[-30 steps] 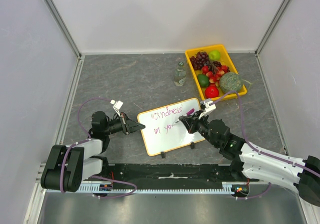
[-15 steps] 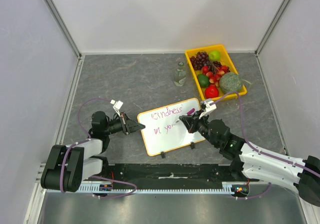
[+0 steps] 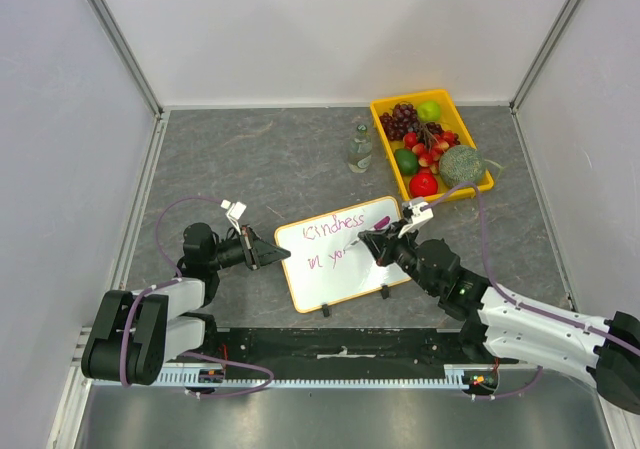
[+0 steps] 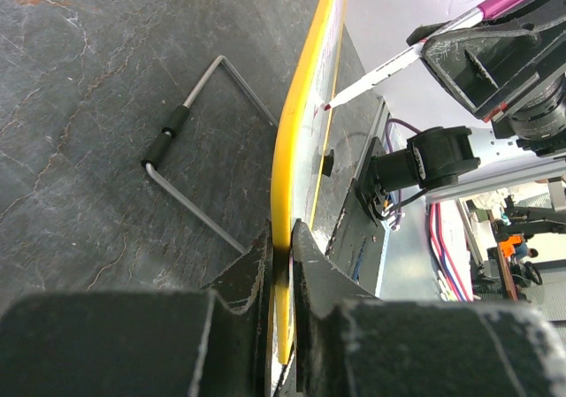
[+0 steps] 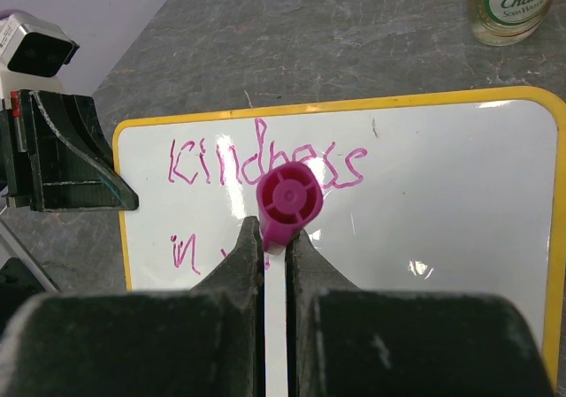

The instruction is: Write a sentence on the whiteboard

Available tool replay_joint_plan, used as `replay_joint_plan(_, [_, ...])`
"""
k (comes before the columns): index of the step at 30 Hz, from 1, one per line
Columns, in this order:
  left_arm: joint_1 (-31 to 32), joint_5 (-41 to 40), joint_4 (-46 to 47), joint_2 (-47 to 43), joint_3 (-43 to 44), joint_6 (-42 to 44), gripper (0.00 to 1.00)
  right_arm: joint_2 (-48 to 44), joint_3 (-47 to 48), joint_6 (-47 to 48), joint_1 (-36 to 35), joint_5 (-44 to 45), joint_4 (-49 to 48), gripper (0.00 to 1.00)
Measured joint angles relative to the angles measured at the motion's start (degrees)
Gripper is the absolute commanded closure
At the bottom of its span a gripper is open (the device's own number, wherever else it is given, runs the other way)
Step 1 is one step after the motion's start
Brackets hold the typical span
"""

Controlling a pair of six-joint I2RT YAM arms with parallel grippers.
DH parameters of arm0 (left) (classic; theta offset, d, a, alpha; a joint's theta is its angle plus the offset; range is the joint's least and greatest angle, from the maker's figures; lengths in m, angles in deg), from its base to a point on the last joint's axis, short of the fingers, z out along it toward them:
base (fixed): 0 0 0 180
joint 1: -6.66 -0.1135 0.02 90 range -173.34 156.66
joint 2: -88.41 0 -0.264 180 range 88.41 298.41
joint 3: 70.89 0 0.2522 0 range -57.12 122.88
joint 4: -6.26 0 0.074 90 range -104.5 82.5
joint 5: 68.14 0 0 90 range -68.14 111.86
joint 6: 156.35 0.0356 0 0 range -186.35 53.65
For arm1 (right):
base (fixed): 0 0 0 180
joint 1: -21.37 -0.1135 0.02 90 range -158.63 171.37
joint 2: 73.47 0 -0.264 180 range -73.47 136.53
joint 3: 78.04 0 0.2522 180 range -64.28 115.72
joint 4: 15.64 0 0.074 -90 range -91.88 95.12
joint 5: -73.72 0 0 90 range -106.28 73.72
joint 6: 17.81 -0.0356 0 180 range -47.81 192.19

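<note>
your left gripper (image 4: 281, 238) has its fingers pressed onto the yellow rim of the whiteboard (image 3: 350, 274), pinching the board's left short edge between them. your right gripper (image 5: 275, 238) has its fingers closed tight around a marker (image 5: 287, 199), whose magenta end faces the wrist camera. in the left wrist view the marker's tip sits at the board's white face; you cannot tell whether it touches.

the whiteboard stands tilted on the grey table (image 3: 260, 159), near the arm bases and between the two grippers, with a wire stand (image 4: 190, 163) behind it. the sentence (image 5: 265, 163) so far reads "kindness" on the upper line. the lower line starts with "in", and the top view shows a couple more letters just left of the marker.

beyond the board's far edge a small glass bottle (image 3: 359, 149) stands upright. just to its right, a yellow tray (image 3: 452, 193) holds fruit at the table's far right.
</note>
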Motion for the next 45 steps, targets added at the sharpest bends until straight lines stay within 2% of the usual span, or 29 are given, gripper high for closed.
replay_joint_plan(26, [0.00,0.02,0.00,0.02,0.00,0.00,0.98,-2.71,-1.25,0.04,0.26,-2.34,2.69,1.00])
replay_joint_plan(45, [0.00,0.04,0.22,0.11,0.00,0.00,0.98,-1.97,0.20,0.72,0.26,0.33,3.61,1.00])
